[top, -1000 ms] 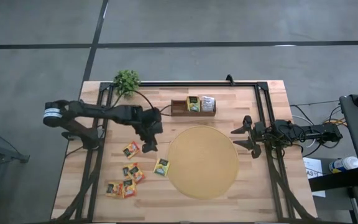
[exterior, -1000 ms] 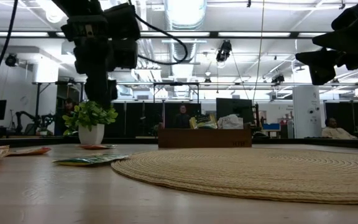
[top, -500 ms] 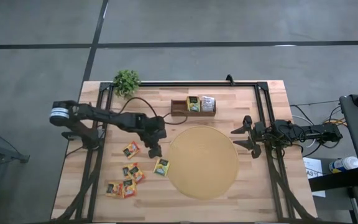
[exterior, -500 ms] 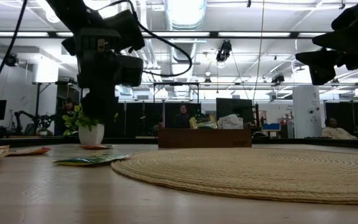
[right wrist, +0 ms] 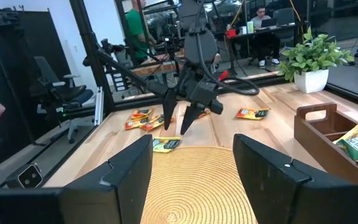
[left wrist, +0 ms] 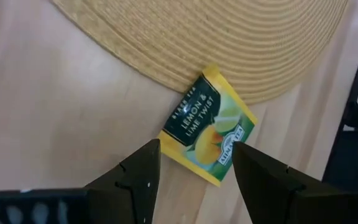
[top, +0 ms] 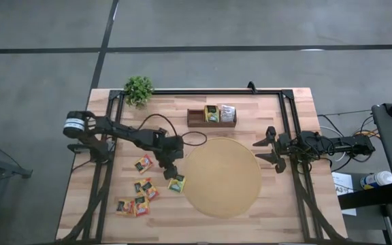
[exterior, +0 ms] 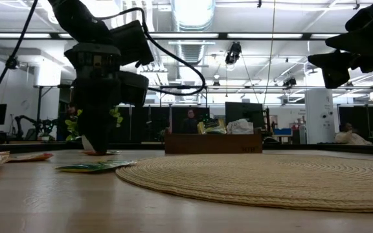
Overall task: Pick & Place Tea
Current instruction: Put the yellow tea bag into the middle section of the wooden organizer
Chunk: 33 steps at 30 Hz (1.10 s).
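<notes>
A yellow-green tea sachet (left wrist: 209, 124) lies flat on the wood, one corner at the rim of the round woven mat (top: 222, 177). My left gripper (top: 169, 170) hangs open just above it, slanting down, with one finger on either side of the sachet's near end (left wrist: 194, 152). It touches nothing. The right wrist view shows the left gripper (right wrist: 180, 121) over the sachet (right wrist: 165, 144). More sachets (top: 143, 163) (top: 146, 189) (top: 131, 206) lie on the left part of the table. My right gripper (top: 267, 151) waits open at the mat's right, held level.
A brown wooden tray (top: 196, 117) at the far middle holds two sachets (top: 211, 113) (top: 227, 113). A potted plant (top: 139, 88) stands at the far left corner. A black frame (top: 286, 136) runs along the table's sides. People sit in the room beyond the table.
My left gripper has come down and moved toward the table's near edge and the mat, until it is over the yellow-green sachet. It has rolled somewhat about its own axis. Its fingers have stayed open. No sachet has moved.
</notes>
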Motion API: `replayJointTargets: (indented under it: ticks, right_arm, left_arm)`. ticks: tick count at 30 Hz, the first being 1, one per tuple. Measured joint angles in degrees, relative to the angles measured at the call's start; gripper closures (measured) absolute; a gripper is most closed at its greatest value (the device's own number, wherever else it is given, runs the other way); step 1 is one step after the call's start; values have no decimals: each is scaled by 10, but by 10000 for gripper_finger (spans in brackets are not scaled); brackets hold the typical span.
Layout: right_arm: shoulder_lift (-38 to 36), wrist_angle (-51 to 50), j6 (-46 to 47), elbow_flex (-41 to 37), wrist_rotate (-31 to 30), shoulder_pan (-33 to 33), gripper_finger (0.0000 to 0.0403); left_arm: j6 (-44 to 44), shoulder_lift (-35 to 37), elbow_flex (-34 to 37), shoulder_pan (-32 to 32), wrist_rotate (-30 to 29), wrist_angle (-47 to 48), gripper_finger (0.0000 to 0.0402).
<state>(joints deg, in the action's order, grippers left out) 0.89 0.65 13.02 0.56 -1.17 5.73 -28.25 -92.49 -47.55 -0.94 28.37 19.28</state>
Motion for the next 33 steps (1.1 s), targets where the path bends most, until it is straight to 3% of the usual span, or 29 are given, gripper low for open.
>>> replayJointTargets:
  ticks: [11,25,33]
  right_arm:
    - [0,0,0,0,0,0,181]
    - [0,0,0,0,0,0,181]
    - [0,0,0,0,0,0,181]
  left_arm:
    - [-12,-41,-1,18,9,-24,207]
    - [-32,-34,0,19,-7,-27,207]
    - [-29,-28,0,19,62,-56,207]
